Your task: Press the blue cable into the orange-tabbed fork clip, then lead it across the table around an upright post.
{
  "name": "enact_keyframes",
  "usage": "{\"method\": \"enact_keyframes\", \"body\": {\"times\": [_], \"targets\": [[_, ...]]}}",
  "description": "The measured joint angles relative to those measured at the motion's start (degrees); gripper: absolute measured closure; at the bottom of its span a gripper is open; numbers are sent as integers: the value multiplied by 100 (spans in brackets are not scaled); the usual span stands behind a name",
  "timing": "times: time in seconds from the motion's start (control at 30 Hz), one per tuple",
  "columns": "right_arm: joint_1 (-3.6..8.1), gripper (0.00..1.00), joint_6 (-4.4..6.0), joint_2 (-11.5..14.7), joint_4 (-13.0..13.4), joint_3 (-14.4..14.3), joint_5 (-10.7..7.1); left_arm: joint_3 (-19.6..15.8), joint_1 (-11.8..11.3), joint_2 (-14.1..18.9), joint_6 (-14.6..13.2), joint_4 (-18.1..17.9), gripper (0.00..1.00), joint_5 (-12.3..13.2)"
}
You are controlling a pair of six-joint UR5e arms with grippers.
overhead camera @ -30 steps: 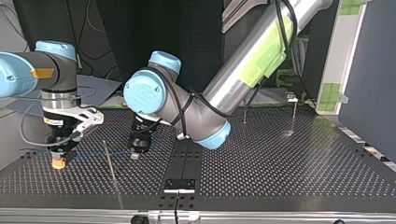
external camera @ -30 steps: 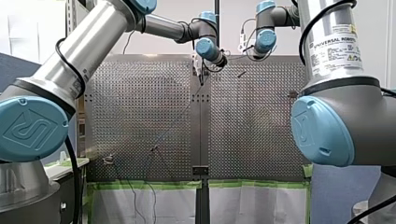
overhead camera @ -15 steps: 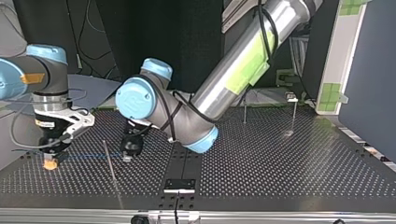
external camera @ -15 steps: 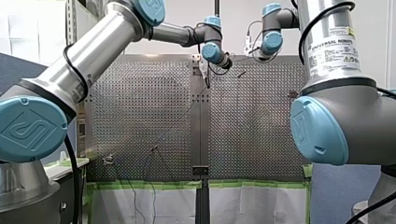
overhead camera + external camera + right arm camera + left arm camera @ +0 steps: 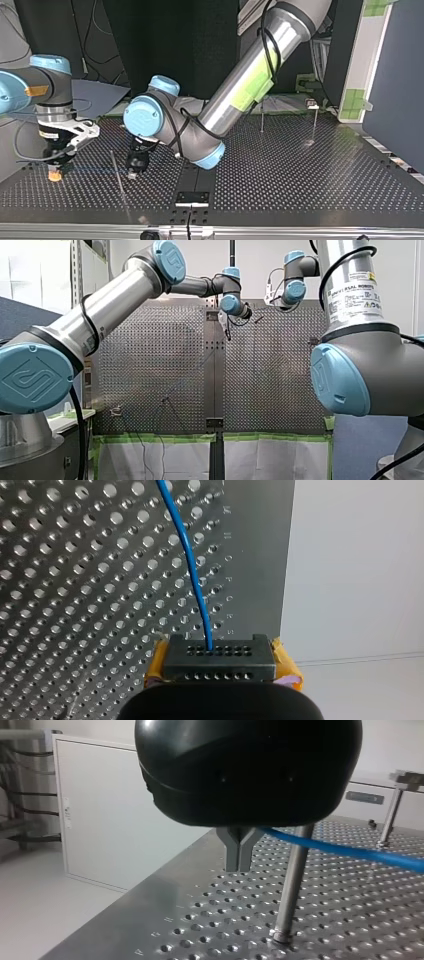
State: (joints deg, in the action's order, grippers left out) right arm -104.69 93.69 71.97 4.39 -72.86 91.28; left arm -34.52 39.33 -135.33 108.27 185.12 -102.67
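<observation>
Left wrist view: I read my left gripper (image 5: 239, 867) with its 2 metal fingers (image 5: 233, 856) pressed together at the tips, with no gap between them. The blue cable (image 5: 350, 851) came out at the fingers' side, just above the tips, and ran taut away over the perforated table (image 5: 210, 920). I logged it as pinched there. It crossed 1 upright post (image 5: 291, 885) just beside the fingers. I could not tell whether cable and post touched.

Right wrist view: my right gripper (image 5: 220, 664) showed as 1 black perforated block with a yellow pad (image 5: 156, 666) on each flank and no gap in it. The cable's end entered the block at its far edge, so I read the fingers as closed on it. From there the cable ran ahead of the gripper, above the table holes.

Top view: the cable spanned the 2 grippers, low over the table, at the view's left. The post stood between them, nearer my left gripper.
</observation>
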Motion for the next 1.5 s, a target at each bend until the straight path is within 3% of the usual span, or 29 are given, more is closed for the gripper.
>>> {"method": "enact_keyframes", "body": {"times": [0.23, 0.5, 0.9, 1.33, 1.5], "targets": [[55, 100, -9, -77, 99, 50, -197, 340, -62, -55, 131, -16, 100, 78], [132, 100, 32, -246, 191, 78, -239, 607, -111, -64, 142, -67, 100, 124], [317, 100, 186, -294, 227, 140, -364, 82, -152, -69, 141, -578, 100, 156], [339, 100, 266, -483, 332, 136, -518, -368, -193, -306, 126, -695, 100, 286], [340, 100, 355, -629, 330, 110, -592, -562, -219, -328, 122, -793, 100, 320]]}}
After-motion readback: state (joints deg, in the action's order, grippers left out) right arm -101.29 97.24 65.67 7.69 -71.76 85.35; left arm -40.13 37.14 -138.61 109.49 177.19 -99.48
